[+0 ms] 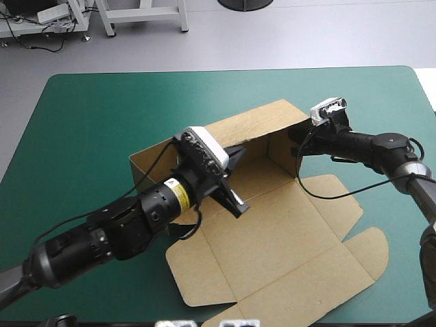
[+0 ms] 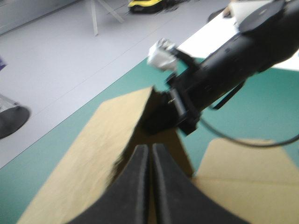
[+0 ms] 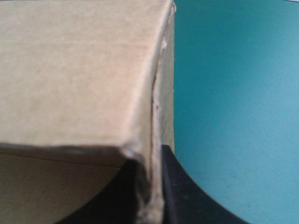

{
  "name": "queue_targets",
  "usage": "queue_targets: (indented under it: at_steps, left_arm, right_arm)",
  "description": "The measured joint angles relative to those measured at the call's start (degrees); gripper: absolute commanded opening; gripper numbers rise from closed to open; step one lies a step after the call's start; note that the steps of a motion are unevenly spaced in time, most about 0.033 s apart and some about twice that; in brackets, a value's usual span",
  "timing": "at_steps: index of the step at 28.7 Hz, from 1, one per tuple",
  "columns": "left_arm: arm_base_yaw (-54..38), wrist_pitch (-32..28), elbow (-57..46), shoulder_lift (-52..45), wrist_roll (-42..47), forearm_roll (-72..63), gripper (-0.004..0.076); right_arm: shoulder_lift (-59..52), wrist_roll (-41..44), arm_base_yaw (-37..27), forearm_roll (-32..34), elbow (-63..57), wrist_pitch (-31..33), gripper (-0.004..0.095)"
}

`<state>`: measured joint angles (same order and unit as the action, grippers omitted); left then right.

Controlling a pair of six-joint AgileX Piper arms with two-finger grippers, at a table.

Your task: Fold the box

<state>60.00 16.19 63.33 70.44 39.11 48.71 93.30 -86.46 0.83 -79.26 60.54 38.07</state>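
Box (image 1: 272,231), right tool (image 3: 150,156) clamped on its corner, left tool (image 2: 150,149) together, partly hiding it

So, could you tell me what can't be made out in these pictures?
High view: the left arm covers the box's left wall.
High view: the bottom edge cuts off the box's nearest flap.
High view: the box's corner hides the right end effector's fingertips.
Left wrist view: blur hides whether board sits between the left end effector's shut fingers.

No legible text in any view. Yellow label (image 1: 180,195) on left arm (image 1: 122,235): print too small to read.
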Motion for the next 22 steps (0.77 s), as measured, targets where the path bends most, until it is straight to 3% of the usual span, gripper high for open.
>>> queue_targets:
  at_steps: [7,8,11,15,22]
  left_arm:
    - [0.4,33.6,4.3,-4.6,-31.7,-17.2,0.0000]
    - [0.4,38.5,5.6,-4.6,-34.2,-16.4,0.0001]
    - [0.3,46.0,7.8,-4.6,-36.2,-10.7,0.0009]
    - [-5.4,48.3,11.0,-4.7,-37.5,-6.1,0.0018]
    - [-31.5,41.0,12.6,-4.6,-45.9,-14.3,0.0018]
  right_arm:
    - [0.0,1.8,0.0,0.1,0.0,-0.2,-0.0019]
    - [0.0,2.4,0.0,0.1,0.1,-0.2,-0.0019]
    - [0.0,3.8,0.0,0.3,0.1,-0.4,-0.0017]
    - [-0.2,7.1,0.0,2.5,0.1,-0.5,-0.0010]
    - [-3.7,16.9,0.0,12.5,0.2,0.1,-0.0004]
